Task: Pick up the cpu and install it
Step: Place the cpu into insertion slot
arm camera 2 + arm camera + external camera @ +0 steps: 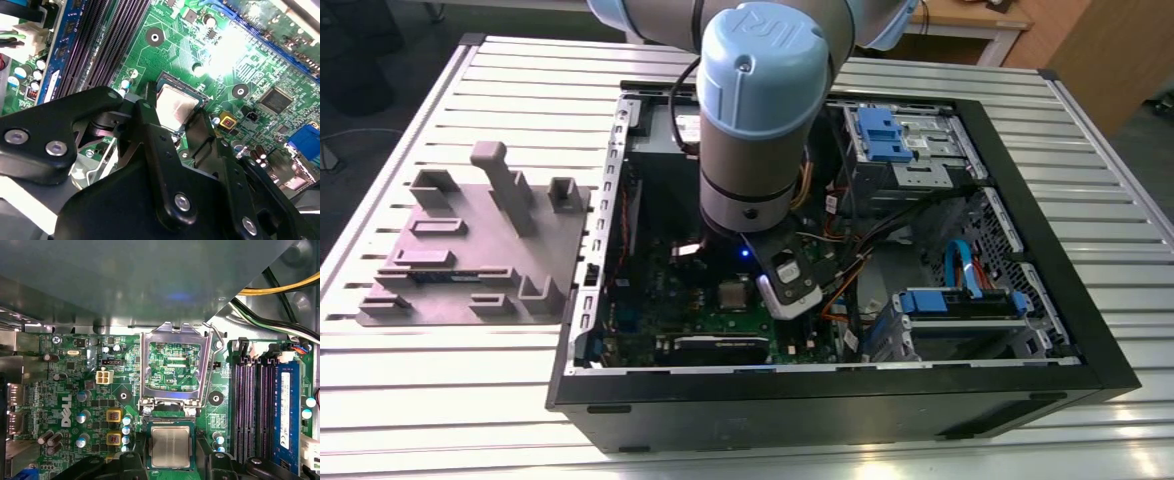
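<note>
Start at the tool (176, 116): it straddles the cpu (171, 446), closing in on two opposite sides. Pinching or slack? You can't tell from these angles, so treat the chip as if it were in your grip.

The cpu lies inside the socket (180, 85), silver top up. In both wrist views it looks flat and square to the rim. By my reading you're at the pick-up stage.

To do it well, hold the tool plumb, with no sideways push and no twist. The contacts underneath are probably delicate, and a dragged chip could bend them. Check that all four edges rise evenly from the rim, because a raised corner would mean it's tilting. Don't pull hard to force it.

Just beyond, the load plate (146, 367) stands flipped open, with the green board (65, 390) showing through its window. Give it room. Beside the socket run the dark memory slots (250, 410).

Farther out, in the exterior view, the arm (754, 120) reaches down into the open case (854, 400). The case sits on the slatted desk (454, 400), and a grey fixture (467, 250) lies beside it on the exterior view's left.
</note>
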Available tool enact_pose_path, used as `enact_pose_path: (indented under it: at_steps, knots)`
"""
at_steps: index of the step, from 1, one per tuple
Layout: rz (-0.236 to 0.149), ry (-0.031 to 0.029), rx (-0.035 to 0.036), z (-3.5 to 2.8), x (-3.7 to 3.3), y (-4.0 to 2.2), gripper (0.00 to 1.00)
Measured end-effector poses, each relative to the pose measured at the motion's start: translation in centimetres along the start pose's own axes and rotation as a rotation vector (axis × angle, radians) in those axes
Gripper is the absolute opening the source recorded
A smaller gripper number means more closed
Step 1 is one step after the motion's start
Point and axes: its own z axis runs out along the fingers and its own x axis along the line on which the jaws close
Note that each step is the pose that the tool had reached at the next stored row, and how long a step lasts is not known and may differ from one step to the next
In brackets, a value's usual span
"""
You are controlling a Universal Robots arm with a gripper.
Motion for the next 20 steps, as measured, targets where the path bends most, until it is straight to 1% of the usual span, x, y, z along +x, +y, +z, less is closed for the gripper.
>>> enact_pose_path:
  at_steps: [1, 2, 3, 4, 8, 20]
  knots:
    - [0.0, 0.0002, -0.001, -0.08, -0.02, 0.01, 0.47]
    - [0.0, 0.0016, -0.0018, -0.29, -0.03, 0.03, 0.47]
    - [0.0, 0.0044, -0.0008, -0.59, -0.04, 0.03, 0.47]
    - [0.0, 0.0064, -0.0002, -0.75, -0.04, 0.03, 0.47]
    - [0.0, 0.0073, -0.0004, -0.75, -0.05, 0.01, 0.47]
    - [0.001, 0.0072, -0.0006, -0.71, -0.02, -0.02, 0.47]
